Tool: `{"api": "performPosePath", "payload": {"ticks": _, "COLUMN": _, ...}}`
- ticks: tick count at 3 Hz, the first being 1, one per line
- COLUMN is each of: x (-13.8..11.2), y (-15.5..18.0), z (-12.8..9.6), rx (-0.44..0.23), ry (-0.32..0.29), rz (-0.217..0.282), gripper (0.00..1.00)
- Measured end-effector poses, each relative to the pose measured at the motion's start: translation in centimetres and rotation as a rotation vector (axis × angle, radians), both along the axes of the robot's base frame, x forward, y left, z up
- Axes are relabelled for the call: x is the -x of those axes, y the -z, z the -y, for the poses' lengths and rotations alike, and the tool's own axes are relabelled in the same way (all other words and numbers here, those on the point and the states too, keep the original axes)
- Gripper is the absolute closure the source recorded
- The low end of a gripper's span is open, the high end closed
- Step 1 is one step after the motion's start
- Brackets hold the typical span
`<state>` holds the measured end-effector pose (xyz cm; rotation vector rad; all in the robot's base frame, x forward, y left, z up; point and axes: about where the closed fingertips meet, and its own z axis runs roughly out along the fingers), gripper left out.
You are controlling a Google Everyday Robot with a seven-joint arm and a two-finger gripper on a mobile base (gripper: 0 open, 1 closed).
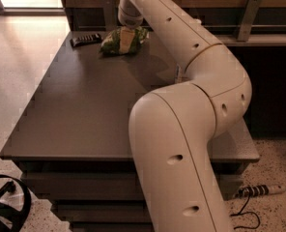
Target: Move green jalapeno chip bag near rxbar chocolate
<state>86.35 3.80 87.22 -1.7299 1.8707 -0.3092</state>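
Reaching to the far end of the table (85, 110), my gripper (127, 35) sits on the bag (115, 42). Fingers (127, 39) look clamped on it; rxbar (86, 39) lies just beside.

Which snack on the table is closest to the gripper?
The green jalapeno chip bag, right at the gripper; the black rxbar chocolate lies apart.

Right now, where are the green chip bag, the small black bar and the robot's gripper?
green jalapeno chip bag (112, 43): camera view, on its green left half.
rxbar chocolate (86, 39): camera view, middle of the black wrapper, left of the bag.
gripper (127, 37): camera view, its tip, down at the bag's top.
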Motion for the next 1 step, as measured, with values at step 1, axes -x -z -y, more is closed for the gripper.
{"api": "performPosePath", "payload": {"ticks": 1, "x": 0.0, "y": 0.01, "z": 0.0, "rx": 0.0, "ry": 0.0, "rz": 0.0, "gripper": 0.0}}
